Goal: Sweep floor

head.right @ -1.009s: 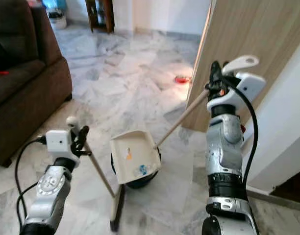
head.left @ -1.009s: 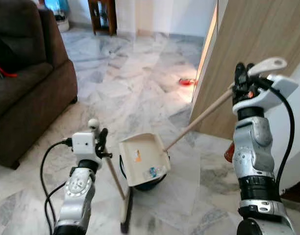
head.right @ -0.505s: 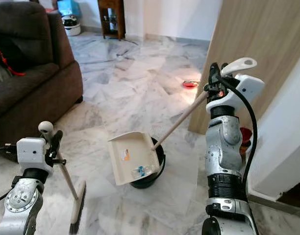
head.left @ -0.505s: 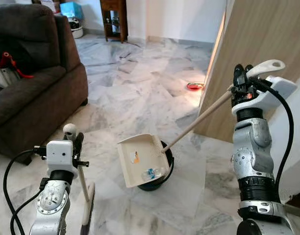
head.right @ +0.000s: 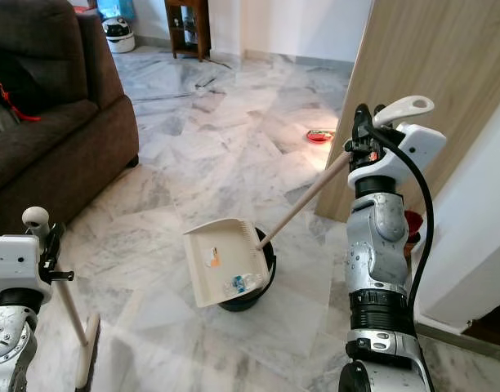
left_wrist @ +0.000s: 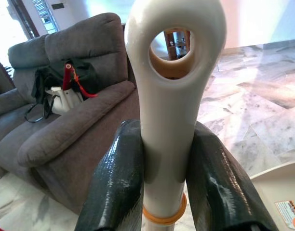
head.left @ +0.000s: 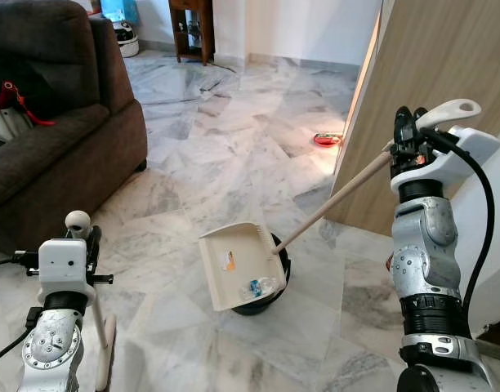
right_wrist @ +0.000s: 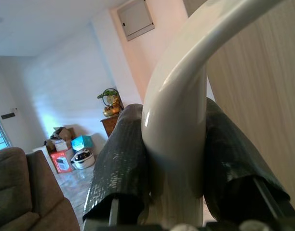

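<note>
My left gripper [head.left: 91, 245] is low at the left, shut on the cream broom handle [left_wrist: 169, 120] just under its looped end. The broom's head [head.left: 108, 359] rests on the marble floor beside my left arm. Raised at the right, my right gripper [head.left: 405, 139] is shut on the hooked end of the dustpan's long handle [head.left: 336, 200]. The cream dustpan [head.left: 234, 265] hangs tilted over a black bin [head.left: 270, 296], with small blue and white scraps [head.left: 256, 287] lying at its lower edge.
A brown sofa [head.left: 54, 139] with a bag on it fills the left. A wooden door panel [head.left: 446, 73] and a white wall stand at the right. A small red object [head.left: 325, 140] lies on the floor near the door. Open marble floor [head.left: 234, 147] stretches ahead.
My left arm has carried the broom leftward, well away from the dustpan and bin. The right gripper still holds the dustpan over the bin. The camera has shifted a little.
</note>
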{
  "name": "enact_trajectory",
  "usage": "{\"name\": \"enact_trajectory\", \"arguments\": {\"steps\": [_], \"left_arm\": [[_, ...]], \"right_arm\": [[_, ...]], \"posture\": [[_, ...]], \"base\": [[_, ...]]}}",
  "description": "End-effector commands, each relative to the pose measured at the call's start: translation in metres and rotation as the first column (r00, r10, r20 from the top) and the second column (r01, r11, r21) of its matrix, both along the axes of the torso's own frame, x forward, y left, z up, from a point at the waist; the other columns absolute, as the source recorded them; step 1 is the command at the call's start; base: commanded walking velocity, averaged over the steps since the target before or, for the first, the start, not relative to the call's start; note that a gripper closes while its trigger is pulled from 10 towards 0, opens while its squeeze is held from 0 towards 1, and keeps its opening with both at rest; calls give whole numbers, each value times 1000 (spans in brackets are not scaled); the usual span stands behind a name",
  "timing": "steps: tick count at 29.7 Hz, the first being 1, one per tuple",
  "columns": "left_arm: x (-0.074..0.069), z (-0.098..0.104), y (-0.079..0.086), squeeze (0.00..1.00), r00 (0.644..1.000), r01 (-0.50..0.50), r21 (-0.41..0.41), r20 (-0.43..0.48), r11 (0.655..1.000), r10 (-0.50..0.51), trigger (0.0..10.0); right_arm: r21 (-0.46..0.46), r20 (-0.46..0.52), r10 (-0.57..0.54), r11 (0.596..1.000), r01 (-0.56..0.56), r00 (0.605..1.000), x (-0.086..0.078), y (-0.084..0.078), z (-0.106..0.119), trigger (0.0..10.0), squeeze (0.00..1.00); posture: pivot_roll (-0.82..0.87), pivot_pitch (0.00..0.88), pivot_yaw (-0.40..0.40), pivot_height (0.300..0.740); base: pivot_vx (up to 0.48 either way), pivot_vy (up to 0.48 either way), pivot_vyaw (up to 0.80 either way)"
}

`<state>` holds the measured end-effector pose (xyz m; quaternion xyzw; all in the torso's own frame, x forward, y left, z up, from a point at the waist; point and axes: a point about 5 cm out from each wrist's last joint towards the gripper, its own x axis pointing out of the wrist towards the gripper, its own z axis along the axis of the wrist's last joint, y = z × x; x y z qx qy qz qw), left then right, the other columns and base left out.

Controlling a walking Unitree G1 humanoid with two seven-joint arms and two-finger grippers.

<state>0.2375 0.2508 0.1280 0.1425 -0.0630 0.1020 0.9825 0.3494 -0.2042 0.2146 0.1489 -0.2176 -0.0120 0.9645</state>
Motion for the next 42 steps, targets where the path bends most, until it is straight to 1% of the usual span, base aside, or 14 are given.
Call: {"name": "enact_trajectory", "arguments": {"steps": [1,6,15,18,23,26,32,35,42], "left_arm": [[3,12,-4,0,999,9,15,54,1000,-9,10000],[4,13,-7,0,999,11,12,52,1000,-12,10000],[2,12,-6,0,999,8,14,48,1000,-8,10000],[3,12,-7,0,999,11,14,47,1000,-11,10000],[3,12,-9,0,999,15,12,47,1000,-16,10000],[3,12,-9,0,999,18,9,46,1000,-18,10000],[4,12,-11,0,999,21,6,50,1000,-21,10000],[5,12,-12,0,998,25,2,50,1000,-25,10000],[5,11,-14,0,998,25,-3,52,1000,-25,10000]], "right_arm": [[22,57,4,1000,-5,998,-1,1,13,10000,0],[19,58,3,1000,-4,998,0,0,14,10000,0],[16,53,7,1000,-8,999,-1,1,12,10000,0],[-22,56,5,1000,-4,998,-2,3,13,10000,0],[-13,55,5,1000,-4,998,-2,3,12,10000,0],[3,51,7,1000,-7,999,-2,2,11,10000,0],[4,71,2,1000,-2,997,-2,1,17,10000,0],[-4,101,8,1000,-7,995,-2,2,25,10000,0],[-31,108,22,999,-19,994,-2,6,27,10000,0]], "posture": [[66,0,-4,740],[68,0,-4,740],[72,0,-1,740],[72,0,0,740],[72,0,0,740],[73,0,-1,740],[72,0,-1,740],[70,0,-2,740],[69,0,-5,740]], "base": [[0,0,0],[0,0,0],[0,0,0],[0,0,0],[0,0,594],[0,0,0],[0,0,0],[0,0,0],[0,0,0]]}}
